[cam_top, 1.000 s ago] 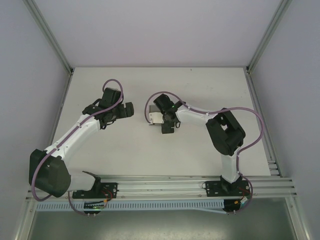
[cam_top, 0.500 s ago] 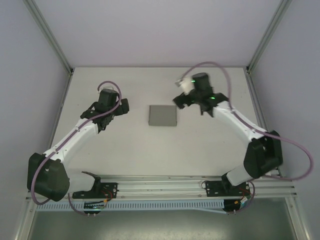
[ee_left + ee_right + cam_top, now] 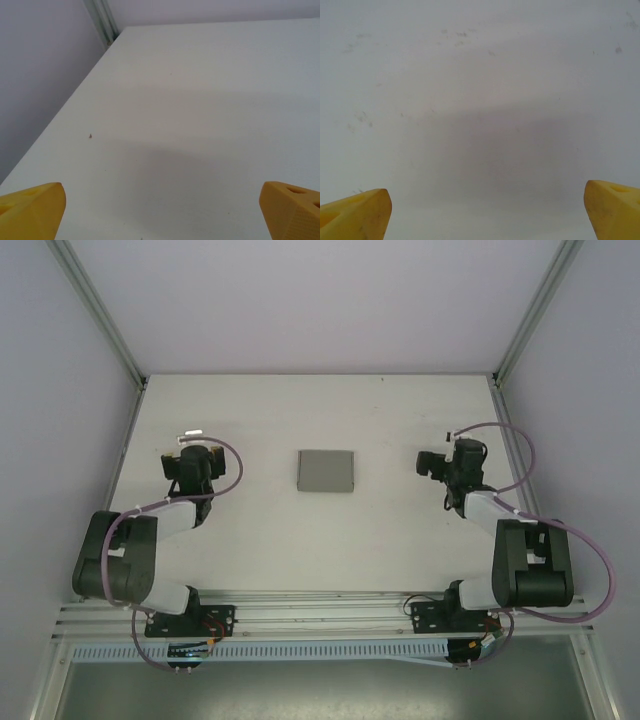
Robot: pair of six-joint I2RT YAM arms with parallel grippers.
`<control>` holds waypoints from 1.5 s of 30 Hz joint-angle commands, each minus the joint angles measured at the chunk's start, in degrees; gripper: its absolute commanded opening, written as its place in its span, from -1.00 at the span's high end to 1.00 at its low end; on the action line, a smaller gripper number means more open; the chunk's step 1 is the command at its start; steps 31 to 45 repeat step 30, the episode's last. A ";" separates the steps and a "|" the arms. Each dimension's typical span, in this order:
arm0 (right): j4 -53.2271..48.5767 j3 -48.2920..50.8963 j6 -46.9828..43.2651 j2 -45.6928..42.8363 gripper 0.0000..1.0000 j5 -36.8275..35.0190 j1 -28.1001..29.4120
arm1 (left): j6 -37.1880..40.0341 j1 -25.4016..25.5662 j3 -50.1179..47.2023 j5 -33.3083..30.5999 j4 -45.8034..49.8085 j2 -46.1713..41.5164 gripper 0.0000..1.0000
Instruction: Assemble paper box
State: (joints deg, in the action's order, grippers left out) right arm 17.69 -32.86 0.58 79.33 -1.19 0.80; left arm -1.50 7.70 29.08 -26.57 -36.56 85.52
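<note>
From overhead I see the paper box (image 3: pixel 326 471), a grey rectangle, lying on the white table (image 3: pixel 250 530) between the two arms and well apart from both. At the wrists, the left gripper (image 3: pixel 162 212) and right gripper (image 3: pixel 487 210) stand wide open over bare tabletop, gripping nothing. Their yellow fingertips (image 3: pixel 32 210) are cut off at the frame's bottom corners.
</note>
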 commanded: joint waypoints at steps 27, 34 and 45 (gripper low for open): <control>33.18 10.71 1.91 9.53 -0.98 -0.61 -2.82 | 1.19 -6.66 -9.28 17.51 -18.82 -1.49 -0.97; 33.14 10.68 1.88 9.50 -0.98 -0.57 -2.82 | 1.15 -6.65 -9.27 17.68 -18.86 -1.58 -0.98; 33.14 10.68 1.88 9.50 -0.98 -0.57 -2.82 | 1.15 -6.65 -9.27 17.68 -18.86 -1.58 -0.98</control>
